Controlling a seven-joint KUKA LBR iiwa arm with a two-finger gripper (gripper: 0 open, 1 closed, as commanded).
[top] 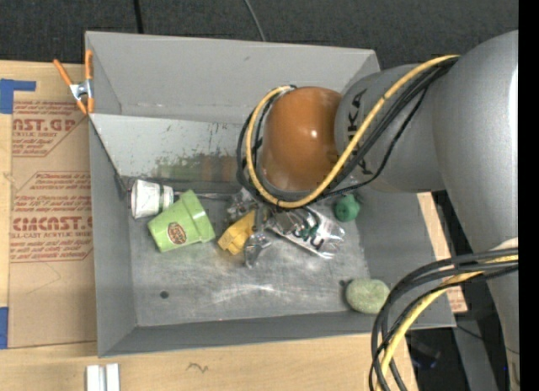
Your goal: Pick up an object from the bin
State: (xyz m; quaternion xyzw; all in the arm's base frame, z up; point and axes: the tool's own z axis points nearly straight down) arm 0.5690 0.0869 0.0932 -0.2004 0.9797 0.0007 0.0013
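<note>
Your bin [227, 94] has most of its things strung across the middle of the floor. Farthest left, close under the back wall, a small jar [150, 198] lies on its side. Just beside it, to the right and a little toward the front, a cup [181, 223] also lies on its side. Right of the cup sits a small block [237, 235]. The end effector [254, 249] stands just right of that block, and a packet [313, 234] lies on its far side. Behind the packet, near the right wall, rests a small ball [346, 207]. A lump [366, 295] lies alone in the front right corner, well apart from the rest.
</note>
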